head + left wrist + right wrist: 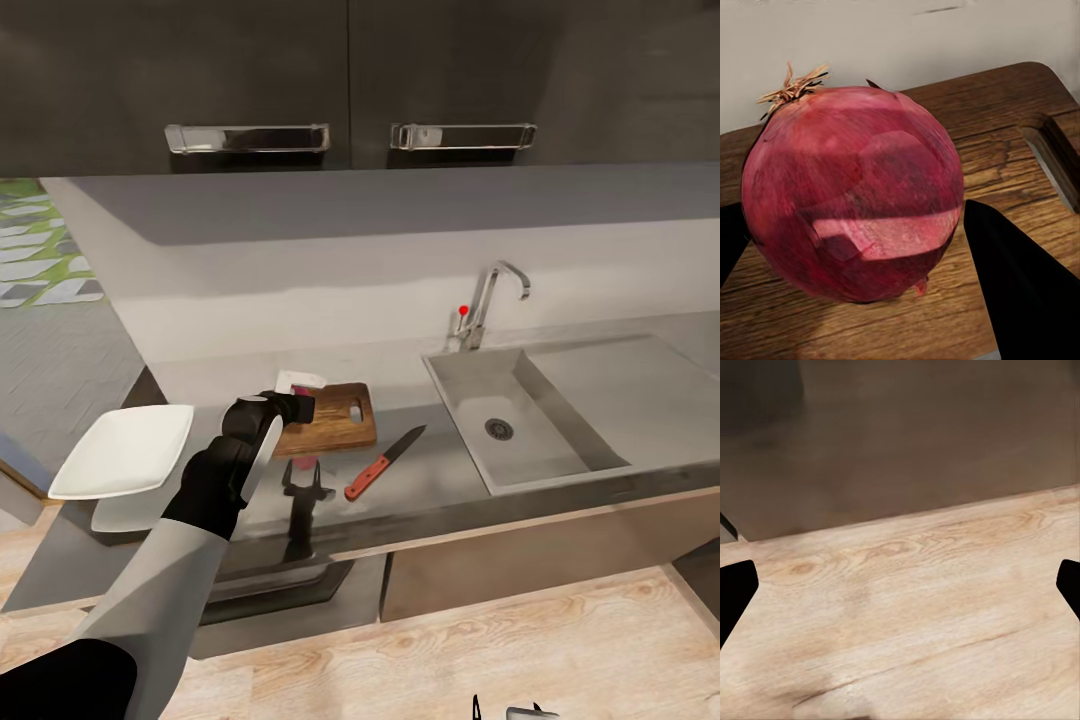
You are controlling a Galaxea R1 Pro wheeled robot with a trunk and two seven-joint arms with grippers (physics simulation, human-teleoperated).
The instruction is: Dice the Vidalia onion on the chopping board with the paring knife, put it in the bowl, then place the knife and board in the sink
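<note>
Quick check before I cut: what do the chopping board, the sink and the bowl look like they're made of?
Chopping board: wood, going by the brown grain lines, with a smooth, slightly glossy finish. Sink: looks like brushed stainless steel, dull grey with a soft sheen. Bowl: plain glossy white, probably ceramic, though plastic can't be ruled out.

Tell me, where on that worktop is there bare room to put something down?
The flat steel drainboard right of the basin lies bare, as does the countertop strip behind the chopping board. It is crowded near the front: bowl, board with the onion in the left gripper, and paring knife sit close.
</note>
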